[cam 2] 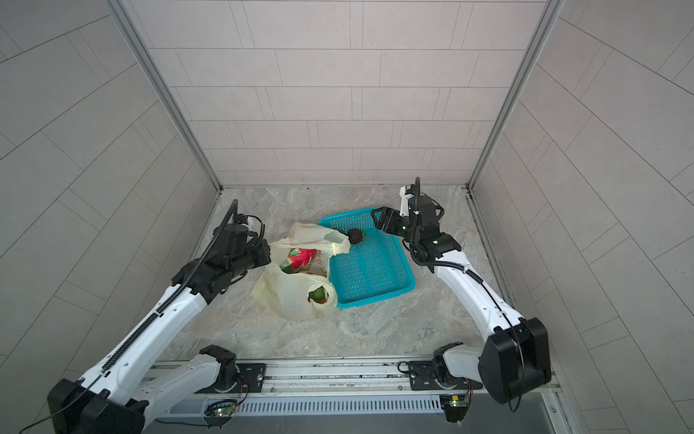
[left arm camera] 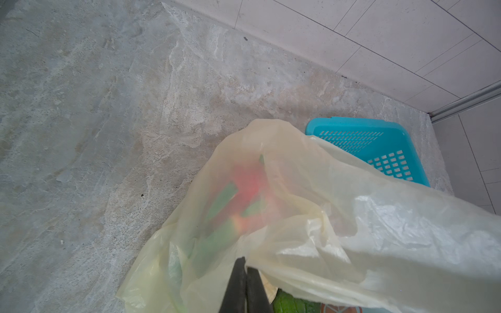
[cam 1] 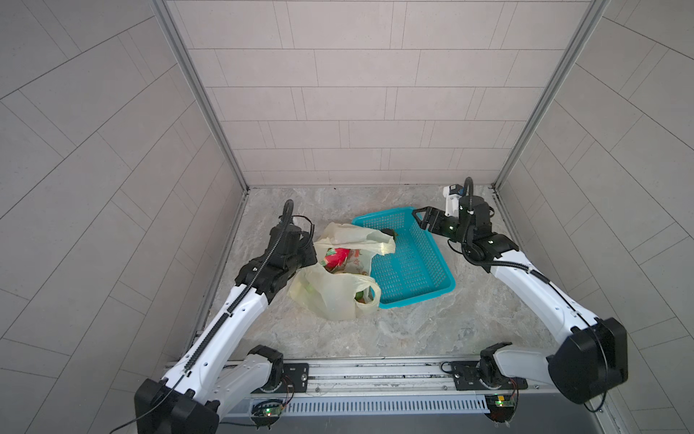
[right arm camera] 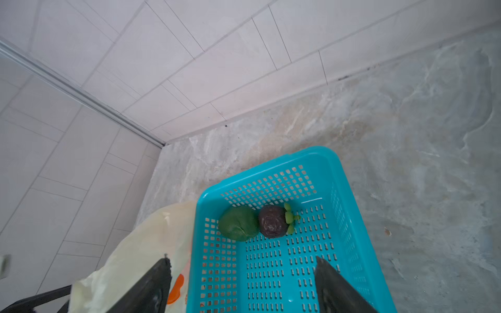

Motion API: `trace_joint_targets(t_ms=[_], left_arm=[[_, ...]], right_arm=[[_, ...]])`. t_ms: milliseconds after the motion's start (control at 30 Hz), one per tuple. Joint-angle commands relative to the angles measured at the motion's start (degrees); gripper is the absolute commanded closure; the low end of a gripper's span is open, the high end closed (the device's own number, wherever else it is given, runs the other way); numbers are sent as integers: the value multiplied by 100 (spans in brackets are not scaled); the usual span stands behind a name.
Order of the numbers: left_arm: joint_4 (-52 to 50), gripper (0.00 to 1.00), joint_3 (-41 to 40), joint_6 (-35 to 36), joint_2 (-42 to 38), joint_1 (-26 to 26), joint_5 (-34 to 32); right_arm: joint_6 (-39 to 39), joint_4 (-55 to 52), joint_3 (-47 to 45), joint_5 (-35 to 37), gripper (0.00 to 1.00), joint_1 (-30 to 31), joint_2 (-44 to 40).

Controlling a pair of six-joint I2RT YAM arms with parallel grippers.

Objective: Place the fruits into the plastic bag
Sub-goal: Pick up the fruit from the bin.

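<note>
The pale-yellow plastic bag (cam 1: pixel 338 297) (cam 2: pixel 293 297) lies on the floor left of the basket, its mouth facing up. Inside it show a red-pink dragon fruit (cam 1: pixel 335 257) (cam 2: pixel 301 257) (left arm camera: pixel 244 184) and a green fruit (cam 1: pixel 359 295) (cam 2: pixel 317 294). My left gripper (left arm camera: pixel 246 267) is shut on the bag's (left arm camera: pixel 379 230) rim at its left side. A dark purple fruit (right arm camera: pixel 272 220) (cam 2: pixel 356 236) and a green fruit (right arm camera: pixel 238 222) lie together at the basket's far end. My right gripper (right arm camera: pixel 242 260) (cam 1: pixel 422 218) hovers open over the basket's far right corner, holding nothing.
The teal mesh basket (cam 1: pixel 417 297) (cam 2: pixel 375 300) (right arm camera: pixel 360 216) stands right of the bag, and the bag's upper flap drapes over its left rim. Tiled walls close in the back and both sides. A metal rail (cam 1: pixel 375 372) with the arm bases runs along the front.
</note>
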Motion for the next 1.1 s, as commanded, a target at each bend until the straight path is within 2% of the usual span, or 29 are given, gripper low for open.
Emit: trace_joint_targets(t_ms=[0,233,433,833,1067], left_arm=[[89,100,-17,-30,-35,21,-54],[137,100,7,-17,35,30,-4],[111,100,78,40,83,31,-3],[116,100,-25,0,63,31,-25],[124,100,55,33,165,29,3]], right_arm=[[322,-97,178,163,19,135,693],[471,-540,1427,152,21,397,2597],[191,-1622,2779,69,21,555,3900],[-53,-1860,3054,678,22,708,4589],[67,-1597,2956,677,46,708,4540]])
